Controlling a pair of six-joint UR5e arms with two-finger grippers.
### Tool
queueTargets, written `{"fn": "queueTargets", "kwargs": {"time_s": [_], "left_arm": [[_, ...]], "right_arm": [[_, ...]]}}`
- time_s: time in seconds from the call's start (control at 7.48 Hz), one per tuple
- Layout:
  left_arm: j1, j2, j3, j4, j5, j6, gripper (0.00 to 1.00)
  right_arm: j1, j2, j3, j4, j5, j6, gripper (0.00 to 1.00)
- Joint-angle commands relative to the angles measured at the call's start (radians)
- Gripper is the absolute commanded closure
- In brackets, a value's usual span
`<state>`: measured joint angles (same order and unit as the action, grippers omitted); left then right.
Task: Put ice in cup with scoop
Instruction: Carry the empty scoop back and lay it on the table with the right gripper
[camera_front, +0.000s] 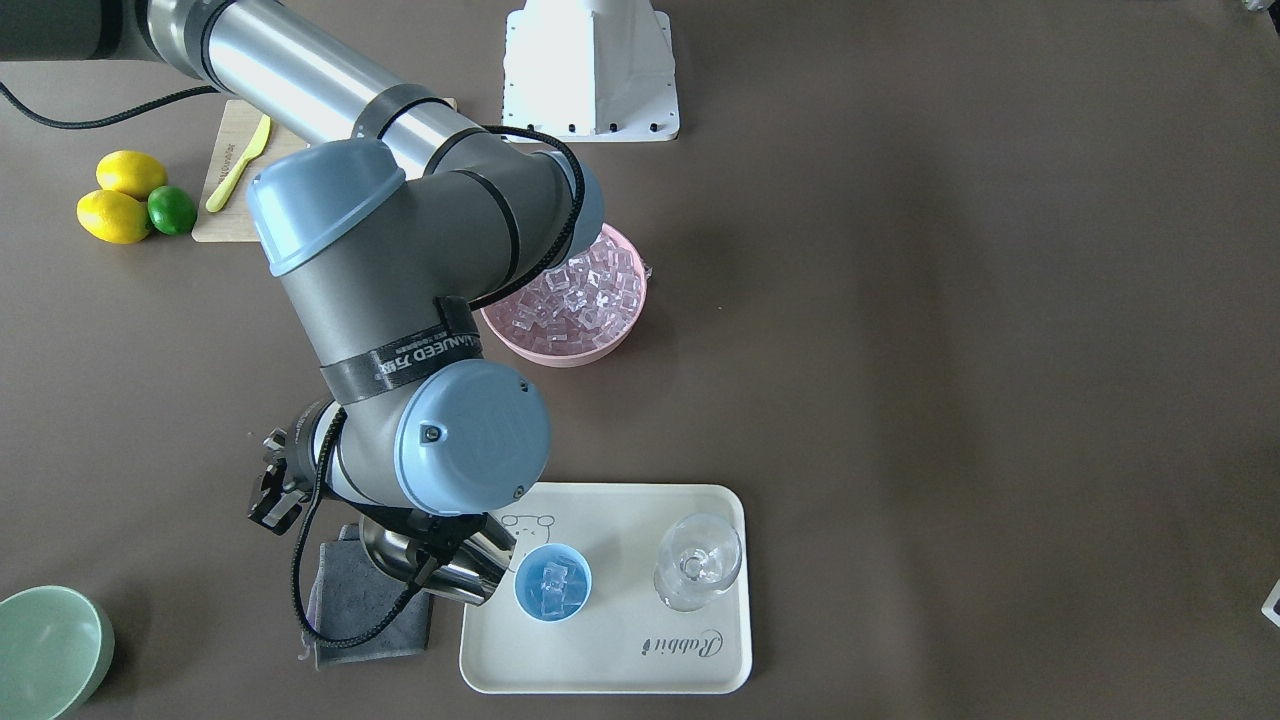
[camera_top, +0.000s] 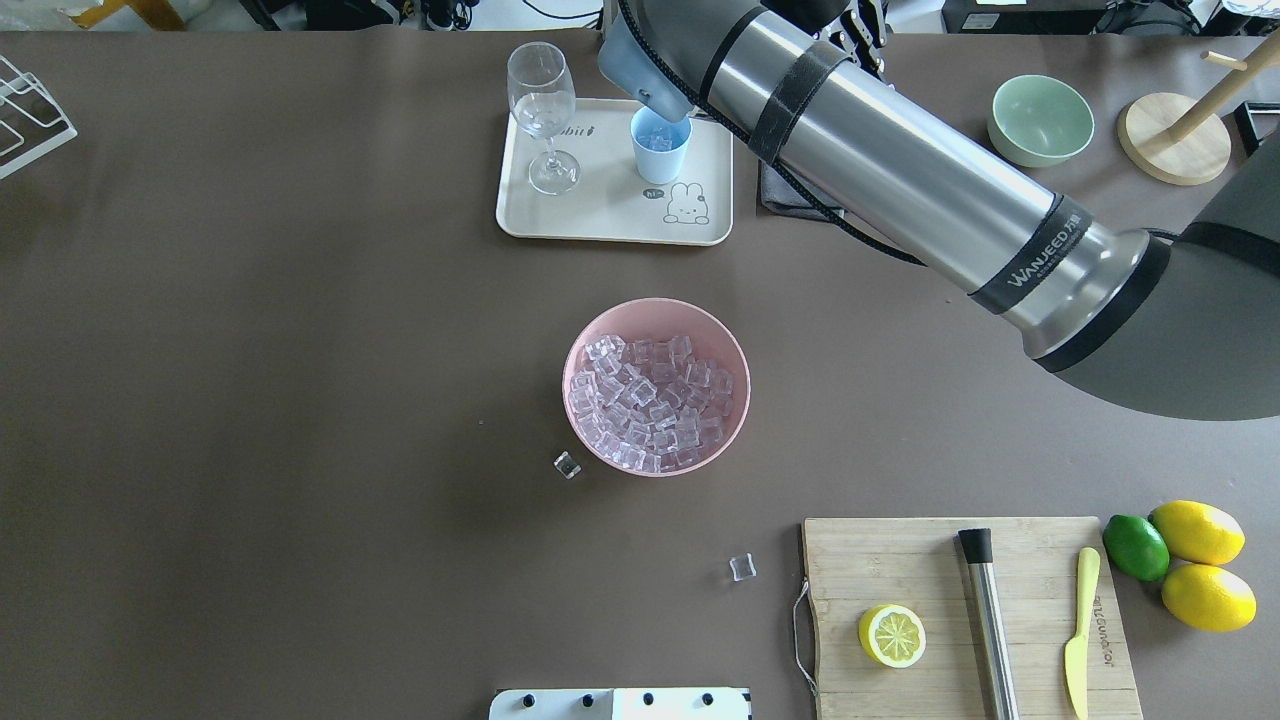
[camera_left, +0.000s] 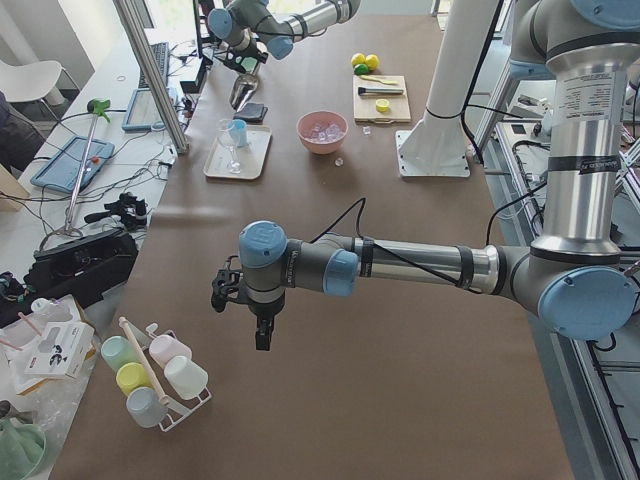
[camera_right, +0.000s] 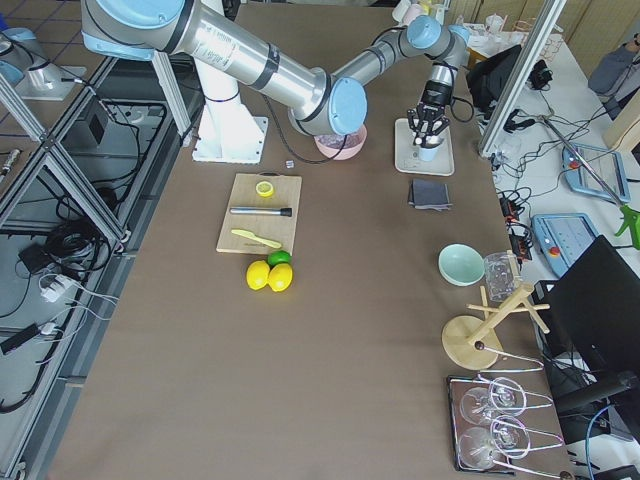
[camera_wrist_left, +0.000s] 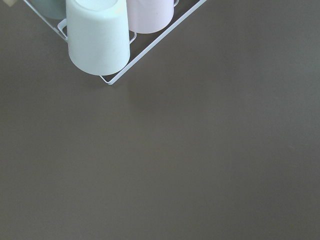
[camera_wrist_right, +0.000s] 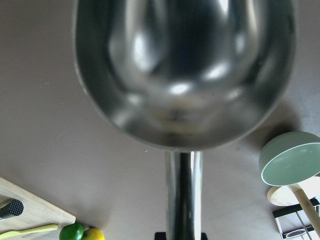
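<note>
Scoop hangs handle-up, pinched by right fingers, mouth tipped toward cup; left fingers empty, too small to judge if open or closed.

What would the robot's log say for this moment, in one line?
right tool: holding scoop | scoop: empty, beside cup | cup: ice inside, on tray | left tool: far from tray

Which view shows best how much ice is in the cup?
Exterior front-facing: it looks into the cup, ice visible inside. Overhead: the right arm partly covers its rim. Side views: tiny. Wrist views: absent.
</note>
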<state>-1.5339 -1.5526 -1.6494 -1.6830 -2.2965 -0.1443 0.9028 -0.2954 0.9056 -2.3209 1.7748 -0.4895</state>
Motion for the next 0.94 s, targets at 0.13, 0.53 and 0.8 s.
{"fn": "queueTargets", "kwargs": {"time_s": [0.13, 0.53, 0.8], "left_arm": [[0.000, 0.029, 0.002, -0.063, -0.032, 0.000, 0.01], [0.003, 0.028, 0.002, -0.055, -0.075, -0.006, 0.01], [0.005, 0.019, 0.002, -0.055, -0.075, -0.008, 0.01]], "right_arm": [[0.056, -0.326, 0.546, -0.063, 0.055, 0.000, 1.00], [0.169, -0.754, 1.001, -0.057, 0.237, 0.386, 1.00], [0.250, -1.012, 1.088, 0.095, 0.372, 0.642, 1.00]]}}
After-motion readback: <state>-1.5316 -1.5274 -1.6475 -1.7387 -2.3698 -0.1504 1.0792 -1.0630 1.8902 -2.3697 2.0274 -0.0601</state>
